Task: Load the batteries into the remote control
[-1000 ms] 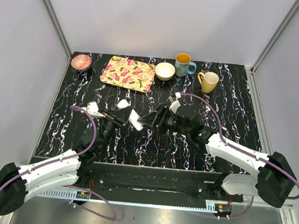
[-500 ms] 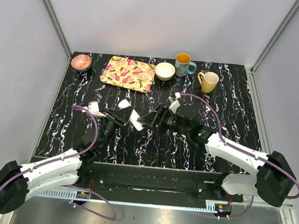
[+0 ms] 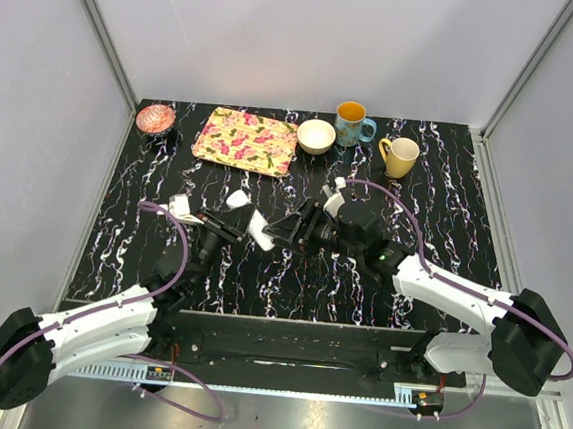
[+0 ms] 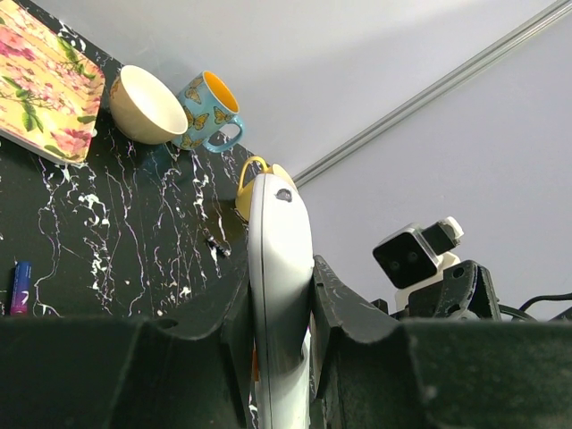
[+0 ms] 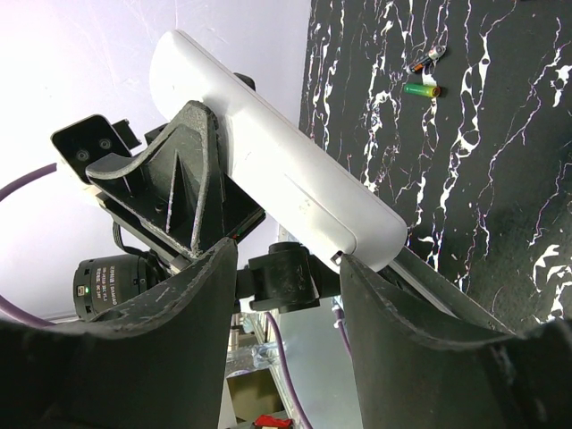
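The left gripper (image 4: 279, 299) is clamping the slim white plastic remote control (image 4: 277, 250) by its long edges and holding it off the black white-veined tabletop (image 3: 449, 189), probably to present it to the other arm. The right gripper (image 5: 286, 257) is hovering, jaws apart, at its free end. Beyond, a small green cylindrical battery (image 5: 420, 89) is lying loose on the tabletop, not yet loaded.

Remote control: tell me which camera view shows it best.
Right wrist: the remote control shows its broad face nearly end to end. Left wrist sees only its narrow edge, clamped in the left gripper. Top external shows a small white sliver between the arms.
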Robot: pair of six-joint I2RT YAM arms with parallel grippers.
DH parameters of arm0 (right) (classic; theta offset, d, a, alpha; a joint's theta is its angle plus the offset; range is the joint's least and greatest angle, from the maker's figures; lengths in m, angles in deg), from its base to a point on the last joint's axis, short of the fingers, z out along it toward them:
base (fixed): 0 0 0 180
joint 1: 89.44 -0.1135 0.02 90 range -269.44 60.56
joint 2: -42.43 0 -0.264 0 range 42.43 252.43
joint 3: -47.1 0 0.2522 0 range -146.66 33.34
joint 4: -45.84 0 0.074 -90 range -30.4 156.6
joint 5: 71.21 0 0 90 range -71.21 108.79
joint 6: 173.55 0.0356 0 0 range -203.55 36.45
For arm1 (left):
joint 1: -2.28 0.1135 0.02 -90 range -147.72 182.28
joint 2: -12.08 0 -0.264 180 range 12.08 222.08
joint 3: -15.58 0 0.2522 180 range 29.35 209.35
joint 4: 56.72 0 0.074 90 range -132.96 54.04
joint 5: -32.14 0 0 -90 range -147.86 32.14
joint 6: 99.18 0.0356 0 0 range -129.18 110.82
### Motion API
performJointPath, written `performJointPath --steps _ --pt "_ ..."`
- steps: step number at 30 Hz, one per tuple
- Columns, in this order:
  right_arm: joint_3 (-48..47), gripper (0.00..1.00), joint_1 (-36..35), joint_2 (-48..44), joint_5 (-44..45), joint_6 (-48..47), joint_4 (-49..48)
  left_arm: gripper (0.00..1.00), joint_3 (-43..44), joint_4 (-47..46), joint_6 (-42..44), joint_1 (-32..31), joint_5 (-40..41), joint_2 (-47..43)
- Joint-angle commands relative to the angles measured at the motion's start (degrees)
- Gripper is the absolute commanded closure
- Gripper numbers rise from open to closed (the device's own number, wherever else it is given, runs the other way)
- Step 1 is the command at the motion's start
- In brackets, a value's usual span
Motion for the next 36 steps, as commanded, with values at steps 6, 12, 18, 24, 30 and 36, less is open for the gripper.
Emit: performJointPath --steps 6,12,18,24,30,36 --pt "-1.3 0.41 0.04 -1.18 -0.95 -0.57 -3.25 1.0 0.94 -2.31 -0.62 -1.53 -2.2 -1.29" --pt "-1.3 0.41 0.04 -1.71 -1.04 -0.48 -3.34 1.0 1.38 -0.47 0.43 -1.62 -0.97 -1.37" --pt "-1.3 0.41 0.04 -1.97 -1.21 -0.39 -3.51 1.0 2.34 1.91 1.75 -1.62 1.14 -1.73" --pt "-1.04 0.41 0.04 -2.06 -1.39 -0.3 -3.68 1.0 2.52 2.62 2.01 -1.62 1.58 -1.99" --pt "-0.86 0.41 0.04 -2.41 -1.21 -0.3 -3.25 1.0 2.43 3.05 1.49 -1.53 1.93 -2.17" --pt "-0.43 0.41 0.04 -2.85 -0.95 -0.48 -2.46 1.0 2.78 4.45 0.17 -1.53 0.09 -3.13"
